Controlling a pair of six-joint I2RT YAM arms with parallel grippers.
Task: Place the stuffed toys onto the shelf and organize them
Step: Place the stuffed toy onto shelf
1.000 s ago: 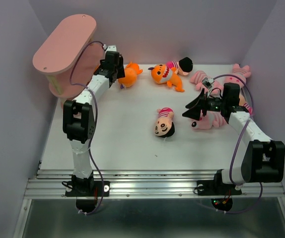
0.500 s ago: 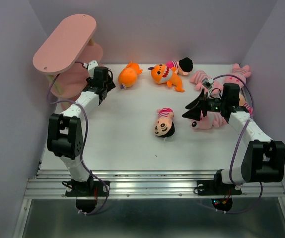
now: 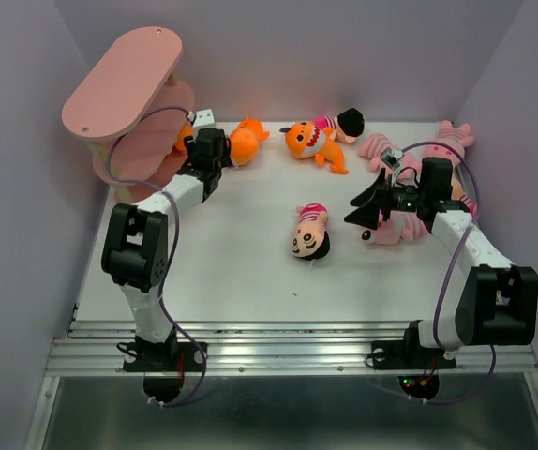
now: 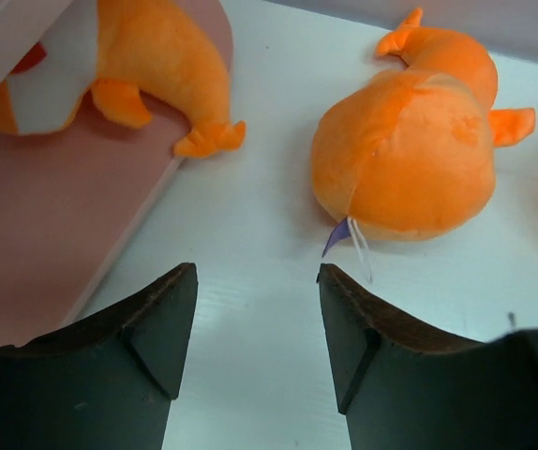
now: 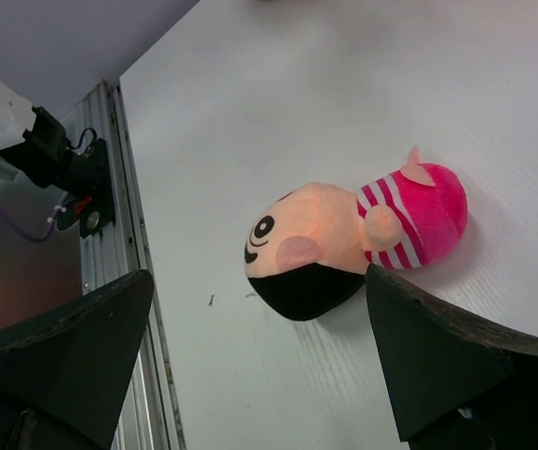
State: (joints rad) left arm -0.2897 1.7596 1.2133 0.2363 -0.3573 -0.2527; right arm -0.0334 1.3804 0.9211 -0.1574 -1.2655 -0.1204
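From my station I had the left gripper (image 4: 255, 281) low over the table (image 3: 231, 272) beside the shelf (image 3: 124, 80), which stood in the far left corner. Its jaws were partly apart with nothing between them. Just ahead of its fingertips lay an orange shark (image 4: 410, 159) on the white surface, a small tag sticking out toward the gripper, which was not touching it. A second orange shark (image 4: 147, 56) lay on the shelf's lowest pink board, its tail at the board's edge. The right gripper (image 5: 257, 274) hung spread wide and empty above a black-haired doll (image 5: 344, 248) lying on its back mid-table. Overhead I saw a third orange shark (image 3: 308, 141) and another doll (image 3: 344, 122) touching at the back, and pink striped animals (image 3: 452, 138) lying around my right arm at the table's right side.
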